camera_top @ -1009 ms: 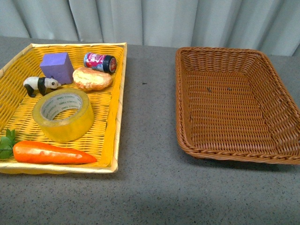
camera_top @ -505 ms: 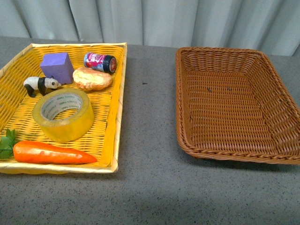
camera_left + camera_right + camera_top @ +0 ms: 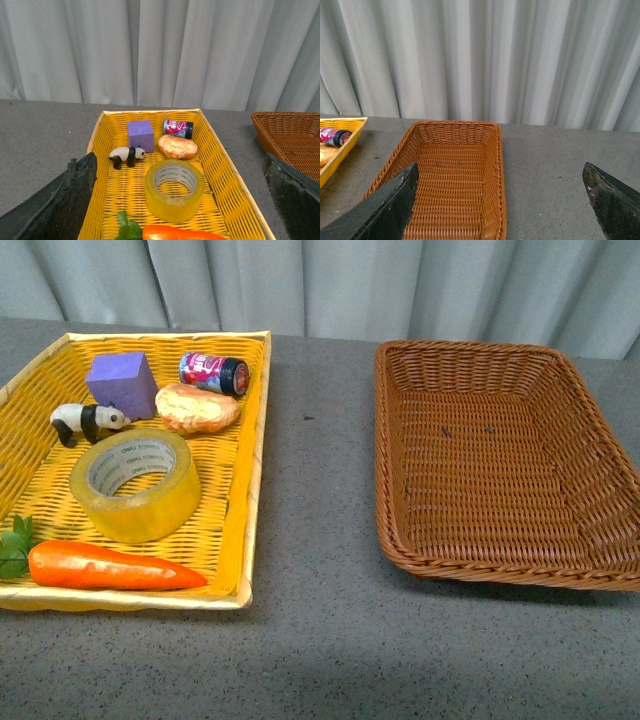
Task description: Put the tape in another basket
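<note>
The tape [image 3: 137,483], a wide yellowish roll with a white printed core, lies flat in the yellow tray [image 3: 242,490] on the left. It also shows in the left wrist view [image 3: 174,190]. The brown wicker basket [image 3: 400,540] stands on the right with nothing in it, and also shows in the right wrist view [image 3: 497,165]. My left gripper [image 3: 180,220] is open, held back above the near end of the yellow tray, apart from the tape. My right gripper [image 3: 500,215] is open above the brown basket's right rim. Neither arm shows in the front view.
The yellow tray also holds a purple block [image 3: 120,382], a toy panda [image 3: 88,421], a bread roll [image 3: 197,407], a small can [image 3: 213,371] and a toy carrot [image 3: 110,566]. Grey table [image 3: 320,640] lies between the baskets. A curtain hangs behind.
</note>
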You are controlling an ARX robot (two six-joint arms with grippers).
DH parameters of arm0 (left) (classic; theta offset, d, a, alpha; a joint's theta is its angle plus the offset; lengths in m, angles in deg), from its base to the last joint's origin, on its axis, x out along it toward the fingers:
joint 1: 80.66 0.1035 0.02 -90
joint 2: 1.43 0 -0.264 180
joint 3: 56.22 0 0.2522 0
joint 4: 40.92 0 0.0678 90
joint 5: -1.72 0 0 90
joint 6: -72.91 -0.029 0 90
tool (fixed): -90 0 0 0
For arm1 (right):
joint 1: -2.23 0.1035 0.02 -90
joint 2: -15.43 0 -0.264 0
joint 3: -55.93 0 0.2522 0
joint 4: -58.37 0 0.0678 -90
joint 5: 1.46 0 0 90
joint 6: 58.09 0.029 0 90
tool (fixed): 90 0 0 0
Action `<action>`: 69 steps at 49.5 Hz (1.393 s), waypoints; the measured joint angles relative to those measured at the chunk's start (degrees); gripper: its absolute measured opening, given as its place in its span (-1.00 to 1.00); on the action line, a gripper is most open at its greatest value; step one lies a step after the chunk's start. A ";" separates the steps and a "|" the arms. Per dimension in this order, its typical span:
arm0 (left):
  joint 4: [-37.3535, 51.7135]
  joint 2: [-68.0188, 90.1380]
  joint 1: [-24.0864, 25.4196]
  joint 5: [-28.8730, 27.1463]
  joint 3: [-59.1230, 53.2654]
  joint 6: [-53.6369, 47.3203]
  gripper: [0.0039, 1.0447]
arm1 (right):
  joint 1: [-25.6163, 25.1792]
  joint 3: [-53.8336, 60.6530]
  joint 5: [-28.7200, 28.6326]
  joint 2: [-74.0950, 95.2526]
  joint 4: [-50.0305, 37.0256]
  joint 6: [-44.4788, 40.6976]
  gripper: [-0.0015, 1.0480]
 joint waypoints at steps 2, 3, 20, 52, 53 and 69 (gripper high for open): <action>0.00 0.00 0.00 -0.02 0.00 0.00 0.88 | 0.00 0.00 0.00 0.00 0.00 0.00 0.83; 0.00 0.00 0.00 0.00 0.00 0.00 0.88 | 0.00 0.00 0.00 0.00 0.00 0.00 0.83; 0.00 0.00 0.00 0.00 0.00 0.00 0.88 | 0.00 0.00 0.00 0.00 0.00 0.00 0.83; 0.00 0.00 0.00 0.00 0.00 0.00 0.88 | 0.00 0.00 0.00 0.00 0.00 0.00 0.83; 0.00 0.00 0.00 -0.02 0.00 0.00 0.88 | 0.00 0.00 0.00 0.00 0.00 0.00 0.83; 0.00 0.00 0.00 -0.02 0.00 0.00 0.88 | 0.00 0.00 0.00 0.00 0.00 0.00 0.83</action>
